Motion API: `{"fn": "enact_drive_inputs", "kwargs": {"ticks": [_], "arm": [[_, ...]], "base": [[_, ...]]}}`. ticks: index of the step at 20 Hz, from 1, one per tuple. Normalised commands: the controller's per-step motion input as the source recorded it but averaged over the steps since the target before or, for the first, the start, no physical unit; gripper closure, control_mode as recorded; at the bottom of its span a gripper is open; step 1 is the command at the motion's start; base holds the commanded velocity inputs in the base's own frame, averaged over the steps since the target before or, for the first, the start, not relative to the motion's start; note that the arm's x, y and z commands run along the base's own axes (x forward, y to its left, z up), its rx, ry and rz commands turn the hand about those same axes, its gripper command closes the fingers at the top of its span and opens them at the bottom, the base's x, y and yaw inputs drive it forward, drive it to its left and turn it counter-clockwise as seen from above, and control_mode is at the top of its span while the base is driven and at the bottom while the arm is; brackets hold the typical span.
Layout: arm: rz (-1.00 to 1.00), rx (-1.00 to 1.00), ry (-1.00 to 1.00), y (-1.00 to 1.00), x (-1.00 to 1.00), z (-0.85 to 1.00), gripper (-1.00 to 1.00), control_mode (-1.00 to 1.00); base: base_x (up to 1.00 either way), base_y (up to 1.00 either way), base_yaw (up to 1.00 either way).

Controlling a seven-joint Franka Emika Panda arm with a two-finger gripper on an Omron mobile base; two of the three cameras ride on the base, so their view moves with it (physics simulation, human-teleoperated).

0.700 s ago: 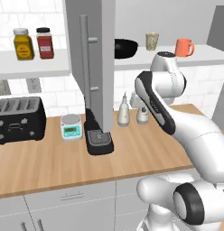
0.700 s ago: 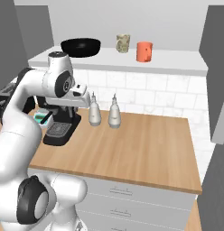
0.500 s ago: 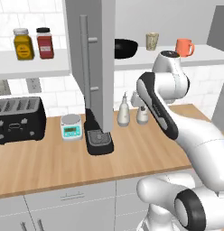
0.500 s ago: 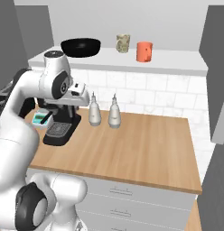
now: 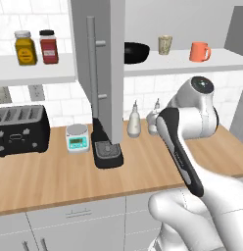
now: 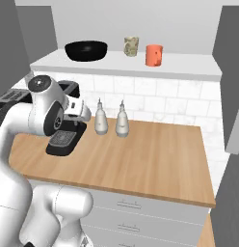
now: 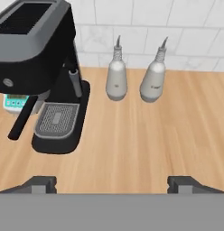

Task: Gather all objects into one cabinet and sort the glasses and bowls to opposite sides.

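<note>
The white shelf [image 6: 189,72] of the open cabinet carries all three task items in a row: the glossy black bowl [image 6: 86,50] toward the left end, the beige speckled tumbler [image 6: 131,46] in the middle, and the orange cup [image 6: 153,55] just beside the tumbler on its right. From the left base camera the grey door [image 5: 101,73] with its long bar handle [image 5: 92,81] stands swung out, partly covering the bowl. The end effector [image 7: 112,182] hangs low over the wooden table [image 6: 155,154], empty, its two fingertips [image 7: 39,183] set wide apart, looking down at the black coffee machine [image 7: 39,67] and the two white pear-shaped bottles [image 7: 134,76]. Nothing is held and nothing of the task lies on the table, so the gathering seems already done as far as these views show; the step in hand looks like the sorting, with the arm between picks. The bowl and the cups already sit toward different ends, though the tumbler is near the middle. The next move probably calls for backing away from the counter with the hand kept low, keeping clear of the door edge.
</note>
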Motion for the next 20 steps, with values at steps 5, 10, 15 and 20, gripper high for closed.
{"fn": "enact_drive_inputs", "kwargs": {"ticks": [5,10,15,20], "arm": [[0.00,0.00,-0.07,0.00,0.00,0.03,-1.00,-1.00],[0.00,0.00,-0.14,0.00,-0.08,0.07,-1.00,1.00],[0.00,0.00,0.00,0.00,0.00,0.00,-1.00,1.00],[0.00,0.00,0.00,0.00,0.00,0.00,-1.00,1.00]], "base": [[0.00,0.00,0.00],[-0.24,0.00,0.00],[-0.99,0.00,0.00],[-0.78,0.53,0.04]]}}
